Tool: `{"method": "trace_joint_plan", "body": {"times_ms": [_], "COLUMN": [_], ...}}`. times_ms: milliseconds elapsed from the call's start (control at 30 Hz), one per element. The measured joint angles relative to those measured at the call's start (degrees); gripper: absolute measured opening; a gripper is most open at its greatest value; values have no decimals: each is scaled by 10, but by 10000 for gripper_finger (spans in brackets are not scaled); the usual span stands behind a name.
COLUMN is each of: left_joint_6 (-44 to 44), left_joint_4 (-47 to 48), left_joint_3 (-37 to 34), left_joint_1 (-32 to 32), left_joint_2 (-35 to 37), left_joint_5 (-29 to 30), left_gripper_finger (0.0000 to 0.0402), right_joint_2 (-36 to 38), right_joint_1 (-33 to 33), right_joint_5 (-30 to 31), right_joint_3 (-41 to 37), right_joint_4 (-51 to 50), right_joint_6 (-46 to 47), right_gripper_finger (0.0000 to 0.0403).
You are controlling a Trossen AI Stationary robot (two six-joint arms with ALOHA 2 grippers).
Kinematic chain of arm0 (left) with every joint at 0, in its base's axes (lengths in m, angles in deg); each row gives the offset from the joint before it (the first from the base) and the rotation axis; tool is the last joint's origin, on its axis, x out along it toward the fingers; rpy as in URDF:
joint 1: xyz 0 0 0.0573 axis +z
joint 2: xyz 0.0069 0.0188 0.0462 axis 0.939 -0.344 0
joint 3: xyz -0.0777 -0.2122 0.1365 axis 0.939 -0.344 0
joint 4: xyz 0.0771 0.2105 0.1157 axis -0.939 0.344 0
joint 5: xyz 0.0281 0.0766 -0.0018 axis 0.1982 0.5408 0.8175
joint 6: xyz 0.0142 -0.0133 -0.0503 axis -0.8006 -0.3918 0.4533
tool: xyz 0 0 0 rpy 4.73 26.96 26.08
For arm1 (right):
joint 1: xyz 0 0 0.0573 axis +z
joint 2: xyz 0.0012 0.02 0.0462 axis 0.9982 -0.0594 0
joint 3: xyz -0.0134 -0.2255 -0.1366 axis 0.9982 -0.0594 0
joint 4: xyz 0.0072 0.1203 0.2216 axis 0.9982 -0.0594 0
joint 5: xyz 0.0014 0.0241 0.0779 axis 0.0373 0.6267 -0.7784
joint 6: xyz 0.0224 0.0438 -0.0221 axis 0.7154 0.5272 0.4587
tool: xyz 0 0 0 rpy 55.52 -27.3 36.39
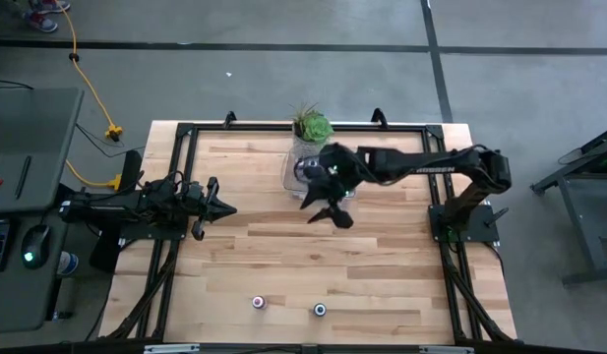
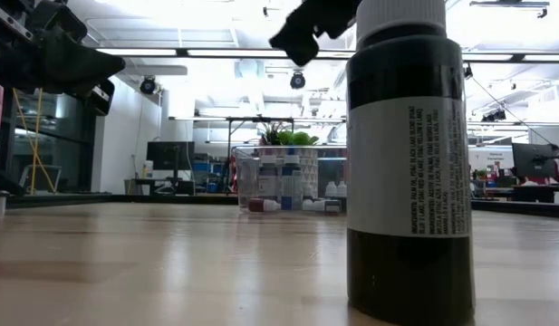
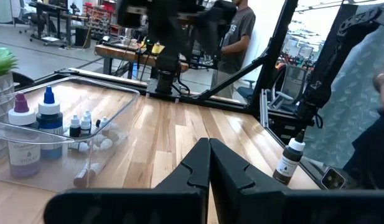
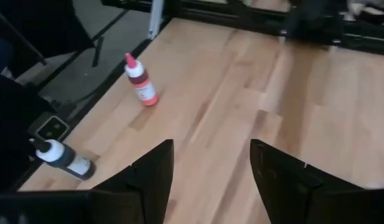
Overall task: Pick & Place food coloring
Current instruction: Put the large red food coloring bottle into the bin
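Observation:
The clear tray (image 1: 291, 179) stands toward the table's far edge and holds several food coloring bottles (image 3: 50, 117): a blue one, a purple one (image 3: 22, 134) and tiny white-capped ones. Two more bottles stand near the table's near edge, a pink-red one (image 1: 258, 303) (image 4: 140, 81) and a dark one (image 1: 320, 310) (image 4: 64, 158) (image 2: 409, 163). My right gripper (image 1: 328, 218) (image 4: 210, 165) hangs open and empty above the table, just on the near side of the tray. My left gripper (image 1: 229, 207) (image 3: 209, 155) is shut and waits at the left, raised off the wood.
A small potted green plant (image 1: 311, 126) stands right behind the tray at the far edge. A black frame (image 1: 190, 133) borders the table. Bare wood (image 1: 283, 256) lies between the tray and the two near bottles. A person (image 3: 238, 28) stands in the room beyond the table.

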Motion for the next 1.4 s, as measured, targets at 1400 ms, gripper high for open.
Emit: {"method": "trace_joint_plan", "body": {"times_ms": [1400], "left_joint_6": [0], "left_joint_4": [0], "left_joint_3": [0], "left_joint_1": [0], "left_joint_2": [0], "left_joint_5": [0], "left_gripper_finger": [0], "right_joint_2": [-425], "right_joint_1": [271], "right_joint_5": [240], "right_joint_3": [502], "right_joint_4": [-134], "right_joint_6": [17], "right_gripper_finger": [201]}}
